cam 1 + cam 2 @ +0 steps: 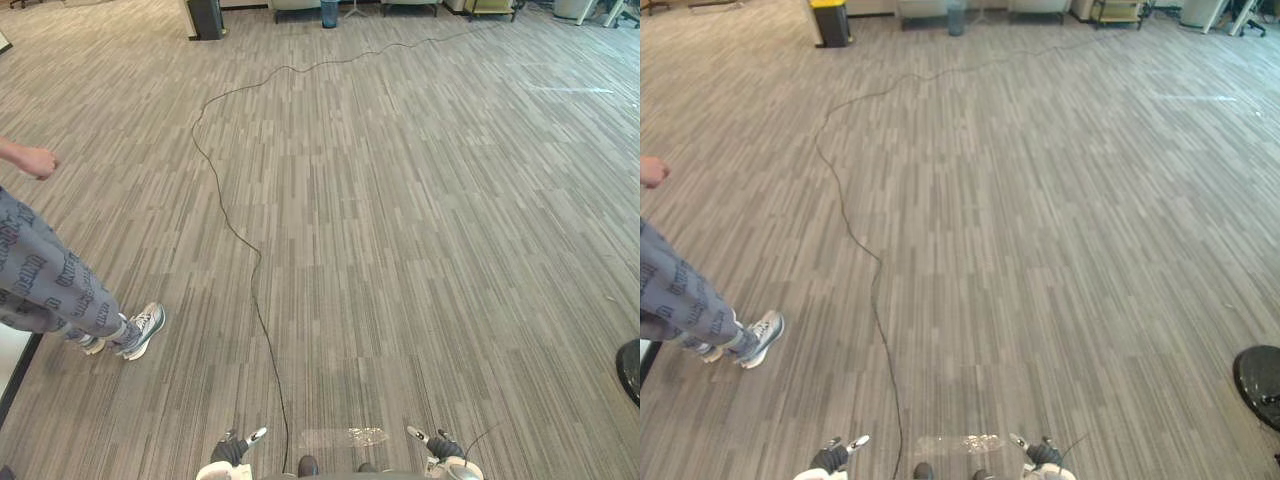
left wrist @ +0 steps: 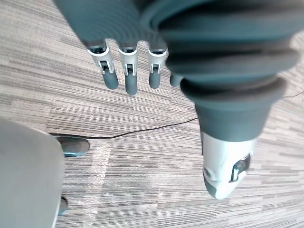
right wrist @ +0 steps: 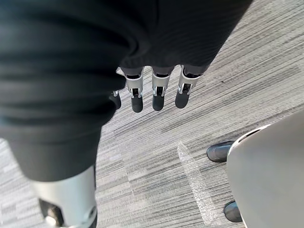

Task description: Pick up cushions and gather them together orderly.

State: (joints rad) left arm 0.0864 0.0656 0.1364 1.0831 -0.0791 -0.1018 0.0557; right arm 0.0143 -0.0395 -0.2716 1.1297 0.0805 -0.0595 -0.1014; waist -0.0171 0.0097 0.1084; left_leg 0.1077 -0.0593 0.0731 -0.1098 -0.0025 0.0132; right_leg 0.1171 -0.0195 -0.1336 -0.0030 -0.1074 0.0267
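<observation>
My left hand [image 2: 128,75] hangs low at my side above the striped grey carpet, fingers straight and relaxed with nothing in them. It also shows at the bottom edge of the left eye view as left hand [image 1: 236,447]. My right hand [image 3: 159,92] hangs the same way on the other side, fingers straight and holding nothing, seen too as right hand [image 1: 441,444].
A person stands at the left, with legs in patterned trousers [image 1: 45,285], grey sneakers [image 1: 140,330] and a hand [image 1: 38,160] held out. A dark round object [image 1: 1260,380] lies at the right edge. A bin with a yellow lid [image 1: 828,20] and furniture stand far back.
</observation>
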